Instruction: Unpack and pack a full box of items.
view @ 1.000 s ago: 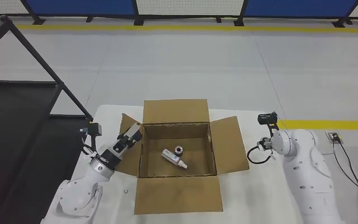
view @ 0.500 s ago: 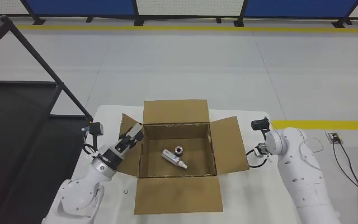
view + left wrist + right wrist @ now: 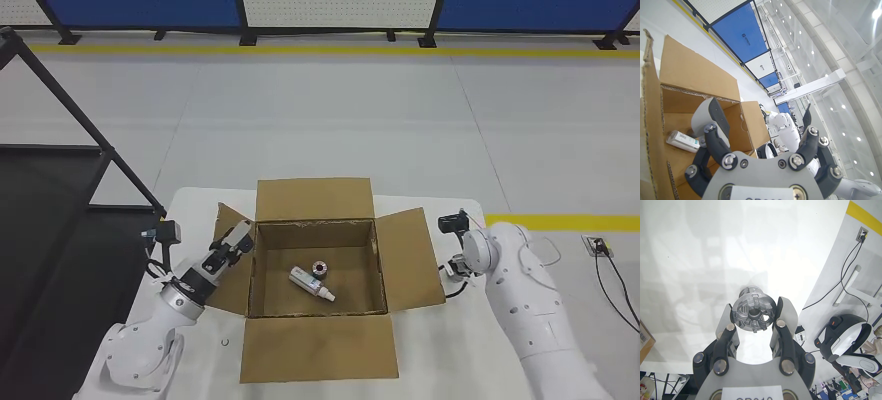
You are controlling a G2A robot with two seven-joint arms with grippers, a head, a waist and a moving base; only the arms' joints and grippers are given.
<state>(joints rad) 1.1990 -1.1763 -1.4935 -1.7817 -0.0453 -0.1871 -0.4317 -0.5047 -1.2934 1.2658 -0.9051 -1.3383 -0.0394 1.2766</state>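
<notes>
Right gripper [image 3: 754,315] clamped on a metal hub [image 3: 753,311]; left gripper [image 3: 761,106] wide open, holding nothing.
We see the hub over the white table [image 3: 696,256], at 3 o'clock of the open cardboard box [image 3: 314,198]. The left gripper sits by the box's 9 o'clock flap. On the box floor we note a white bottle [image 3: 312,283] and, at its 12 o'clock, a small metal ring [image 3: 320,267].

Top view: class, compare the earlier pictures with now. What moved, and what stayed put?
The right arm swung toward the cardboard box; the right gripper is shut on a metal part. The left gripper, the bottle and the small round piece in the box stayed about where they were.
</notes>
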